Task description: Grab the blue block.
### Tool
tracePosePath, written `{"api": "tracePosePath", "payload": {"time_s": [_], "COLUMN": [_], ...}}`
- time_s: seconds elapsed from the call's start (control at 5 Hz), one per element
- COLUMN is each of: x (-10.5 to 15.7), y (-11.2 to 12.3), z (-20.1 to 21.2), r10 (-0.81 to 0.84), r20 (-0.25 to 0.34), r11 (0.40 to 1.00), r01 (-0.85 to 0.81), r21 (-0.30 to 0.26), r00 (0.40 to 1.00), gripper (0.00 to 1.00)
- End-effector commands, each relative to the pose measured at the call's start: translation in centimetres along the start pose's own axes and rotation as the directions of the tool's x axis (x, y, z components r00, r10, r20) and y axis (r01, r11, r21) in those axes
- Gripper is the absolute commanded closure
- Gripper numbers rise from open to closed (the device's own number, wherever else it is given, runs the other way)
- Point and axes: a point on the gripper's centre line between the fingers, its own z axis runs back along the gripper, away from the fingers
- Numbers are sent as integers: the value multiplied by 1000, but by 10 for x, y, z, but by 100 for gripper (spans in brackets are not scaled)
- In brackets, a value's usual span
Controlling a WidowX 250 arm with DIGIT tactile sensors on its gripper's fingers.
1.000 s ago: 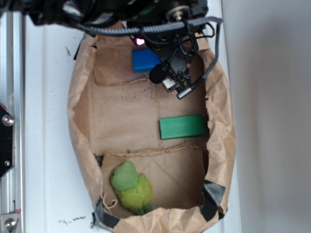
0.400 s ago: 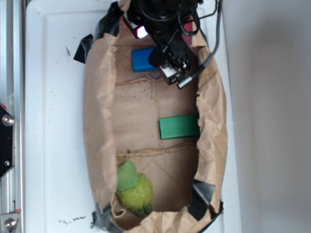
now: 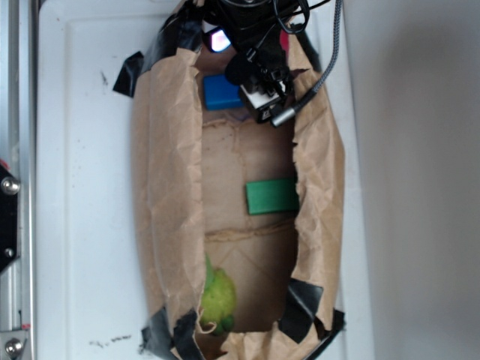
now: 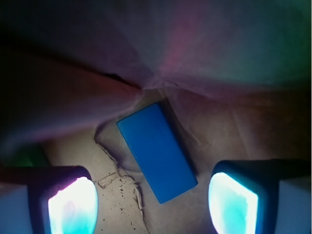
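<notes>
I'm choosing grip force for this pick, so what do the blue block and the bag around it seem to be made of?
The blue block looks like hard plastic or painted wood: smooth, evenly coloured faces, crisp straight edges, slightly rounded corners. Which of the two I cannot tell. The bag looks like brown kraft paper: matte, creased, with torn rims and black tape at its corners.

In the exterior view my own arm and its cables cover the right end of the blue block [image 3: 220, 92], and the top edge cuts my arm off, so my gripper [image 3: 259, 101] is too buried in black parts to tell how its jaws stand. The paper bag [image 3: 169, 187] folds its walls inward, hiding the right end of the green block [image 3: 270, 196] and most of the green plush toy [image 3: 217, 300]. In my wrist view my fingertips [image 4: 73, 204] glare white and run off the bottom edge.
</notes>
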Motion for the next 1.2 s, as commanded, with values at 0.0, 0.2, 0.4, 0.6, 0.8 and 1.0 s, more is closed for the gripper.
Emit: {"api": "tracePosePath", "payload": {"time_s": [0.0,0.2,0.4,0.6,0.8,1.0], "x": [21,21,21,17,11,4], "y": [48,45,41,41,43,43], "z": [8,-10,-25,-34,-38,-42], "r10": [0,0,-13,-35,-62,-78], "r20": [145,147,178,189,186,158], "r11": [1000,1000,1000,998,994,990], "r01": [-1,1,11,25,43,59], "r21": [2,-6,13,57,101,125], "r00": [989,989,984,981,981,984], "gripper": [0,0,0,0,0,0]}}
